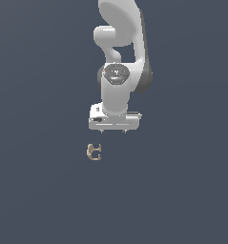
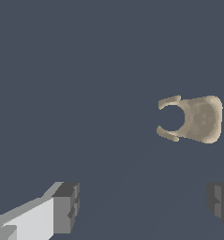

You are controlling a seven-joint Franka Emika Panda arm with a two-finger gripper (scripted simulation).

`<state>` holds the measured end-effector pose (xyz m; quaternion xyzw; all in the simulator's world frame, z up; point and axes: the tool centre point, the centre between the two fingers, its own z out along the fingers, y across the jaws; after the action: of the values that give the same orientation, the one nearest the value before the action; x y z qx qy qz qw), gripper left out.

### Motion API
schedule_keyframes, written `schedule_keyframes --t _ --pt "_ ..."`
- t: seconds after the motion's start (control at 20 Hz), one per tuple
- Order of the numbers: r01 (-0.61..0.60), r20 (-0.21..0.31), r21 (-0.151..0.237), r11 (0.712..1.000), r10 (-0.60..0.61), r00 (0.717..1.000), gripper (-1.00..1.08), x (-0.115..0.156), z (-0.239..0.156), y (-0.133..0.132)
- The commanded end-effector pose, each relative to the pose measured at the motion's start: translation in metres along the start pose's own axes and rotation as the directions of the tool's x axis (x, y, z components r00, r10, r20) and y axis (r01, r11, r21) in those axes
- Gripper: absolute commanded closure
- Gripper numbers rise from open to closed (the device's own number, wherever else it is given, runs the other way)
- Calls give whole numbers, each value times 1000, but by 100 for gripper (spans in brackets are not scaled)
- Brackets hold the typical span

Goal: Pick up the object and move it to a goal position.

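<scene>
The object (image 1: pixel 93 152) is a tiny tan C-shaped piece with two hooked prongs, lying alone on the dark grey surface. In the wrist view the object (image 2: pixel 194 119) shows larger, its prongs curling around an open notch. My white gripper (image 1: pixel 113 130) hangs above the surface, apart from the object and a little toward the exterior view's right of it. The jaws stand wide apart with nothing between them. Two dark fingertips (image 2: pixel 69 206) frame the gripper (image 2: pixel 144 204) in the wrist view, and the object lies beyond them, untouched.
The white arm (image 1: pixel 120 47) rises behind the gripper to the top of the exterior view. A flat dark grey surface (image 1: pixel 39 190) fills both views with no other objects or edges showing.
</scene>
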<state>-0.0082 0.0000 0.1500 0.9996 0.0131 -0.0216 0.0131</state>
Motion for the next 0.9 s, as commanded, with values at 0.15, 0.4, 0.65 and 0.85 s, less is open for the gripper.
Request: schedule_keyframes --t 0.15,0.4,0.65,0.85 --pt "7 -3 0 1000 -7 1000 -92 0 -2 -4" --pt "39 -19 1 999 -39 999 -92 1 -9 -24" --pt "43 -21 1 999 -43 999 -92 1 -10 -26" --pt "42 -21 1 999 -42 999 -92 1 -9 -25"
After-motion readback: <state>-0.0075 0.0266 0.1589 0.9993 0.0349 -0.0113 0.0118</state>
